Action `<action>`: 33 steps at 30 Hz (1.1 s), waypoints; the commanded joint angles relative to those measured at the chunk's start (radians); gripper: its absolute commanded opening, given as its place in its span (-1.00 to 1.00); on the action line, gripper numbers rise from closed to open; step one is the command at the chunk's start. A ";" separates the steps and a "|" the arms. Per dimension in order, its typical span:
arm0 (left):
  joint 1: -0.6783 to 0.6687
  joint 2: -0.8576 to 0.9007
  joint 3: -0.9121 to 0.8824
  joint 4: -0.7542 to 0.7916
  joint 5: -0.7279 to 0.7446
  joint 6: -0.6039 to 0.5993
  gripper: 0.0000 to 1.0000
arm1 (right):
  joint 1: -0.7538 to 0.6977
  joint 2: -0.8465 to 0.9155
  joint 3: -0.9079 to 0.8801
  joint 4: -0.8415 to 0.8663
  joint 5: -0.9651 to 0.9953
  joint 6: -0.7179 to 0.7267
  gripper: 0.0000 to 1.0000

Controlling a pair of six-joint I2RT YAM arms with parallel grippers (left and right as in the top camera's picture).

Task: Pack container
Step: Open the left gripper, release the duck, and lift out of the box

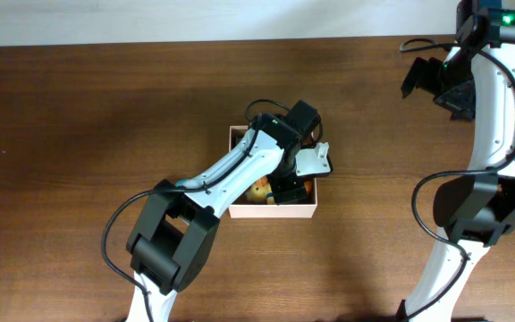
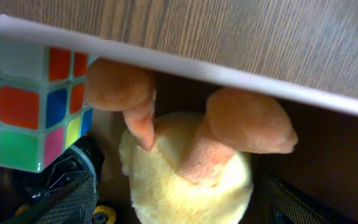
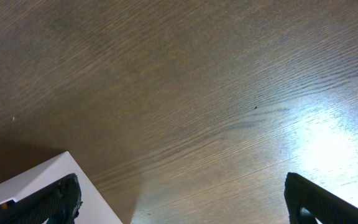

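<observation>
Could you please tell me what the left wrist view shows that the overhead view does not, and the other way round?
Only the left wrist view shows the Rubik's cube, which lies next to the yellow plush toy. Only the overhead view shows the left arm reaching over the container and the right arm off to the side, away from it. Both views show the container, part of the plush toy and the wooden table.
</observation>
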 commanded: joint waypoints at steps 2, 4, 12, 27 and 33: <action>0.003 0.011 0.003 0.002 -0.018 0.009 0.70 | 0.003 -0.041 0.019 0.001 -0.002 0.012 0.97; 0.003 0.011 0.019 0.002 -0.018 0.009 0.69 | 0.003 -0.041 0.019 0.001 -0.002 0.012 0.98; 0.002 0.003 0.174 -0.073 -0.017 -0.011 0.68 | 0.003 -0.041 0.019 0.001 -0.002 0.012 0.98; 0.102 0.003 0.579 -0.463 -0.183 -0.325 0.99 | 0.003 -0.041 0.019 0.001 -0.002 0.012 0.97; 0.348 0.003 0.580 -0.459 -0.182 -0.645 0.98 | 0.003 -0.041 0.019 0.001 -0.002 0.012 0.98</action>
